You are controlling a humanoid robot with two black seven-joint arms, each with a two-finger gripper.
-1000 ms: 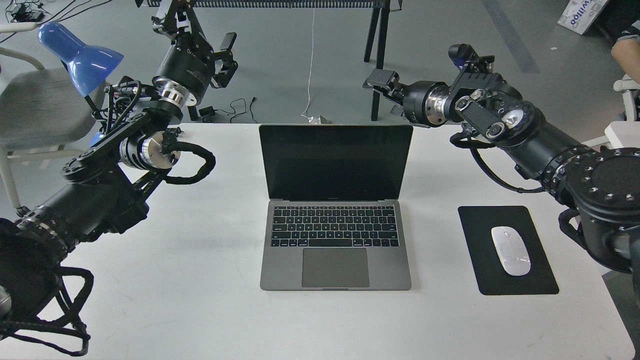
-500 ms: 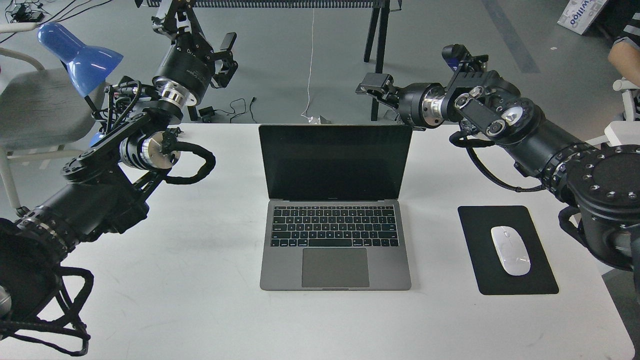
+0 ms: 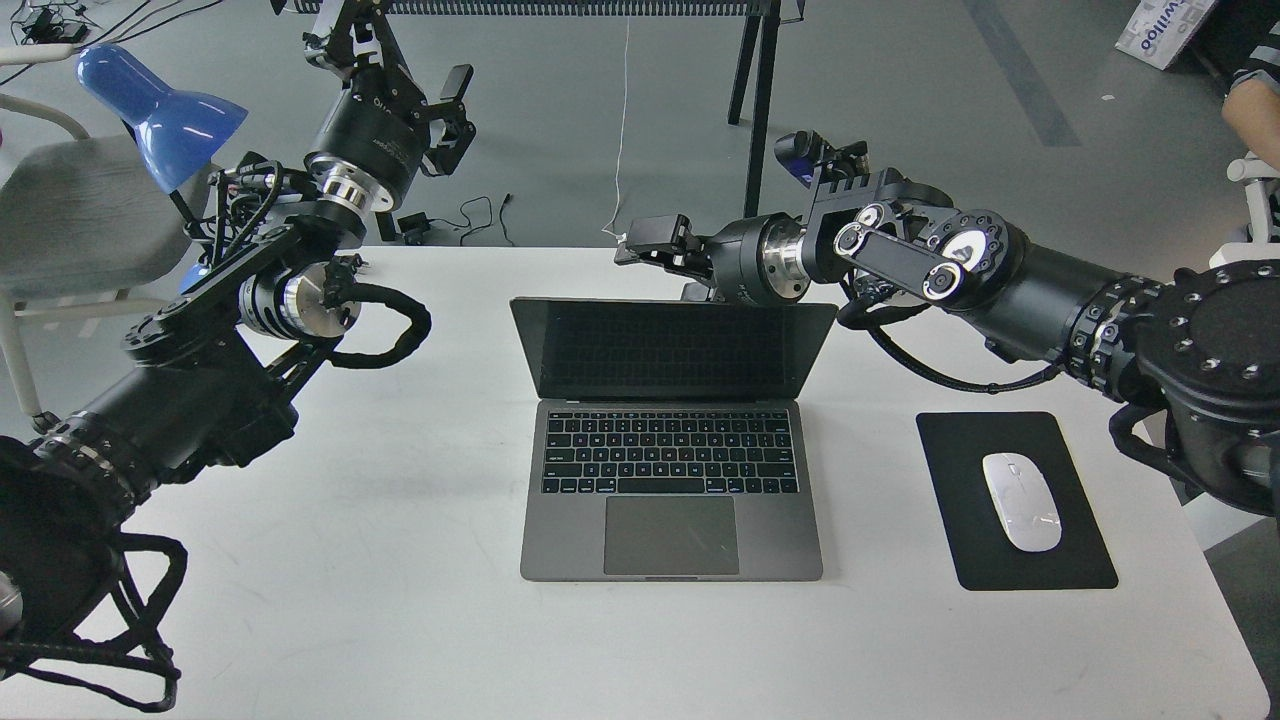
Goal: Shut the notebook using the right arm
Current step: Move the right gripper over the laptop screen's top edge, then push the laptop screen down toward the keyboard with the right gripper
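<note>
The notebook (image 3: 668, 480), a space-grey laptop, lies open at the middle of the white table (image 3: 400, 600). Its black screen (image 3: 672, 345) stands about upright behind the keyboard. My right arm (image 3: 900, 265) reaches in from the right, just behind the lid's top edge. Its wrist is right at the back of the lid. My right gripper (image 3: 652, 243) points left above and behind the lid's top edge; it is seen side-on, so I cannot tell its fingers apart. My left gripper (image 3: 450, 110) is raised at the far left, open and empty, far from the notebook.
A black mouse pad (image 3: 1015, 500) with a white mouse (image 3: 1021, 500) lies right of the notebook. A blue lamp (image 3: 160, 100) and a grey chair (image 3: 70, 210) stand at the far left. Black table legs (image 3: 755, 90) stand behind. A person's arm (image 3: 1255, 100) shows at the right edge.
My right arm swung left and down, from off the lid's right corner to behind its top edge. The lid has tipped forward, its top edge lower in view. The left arm has not moved.
</note>
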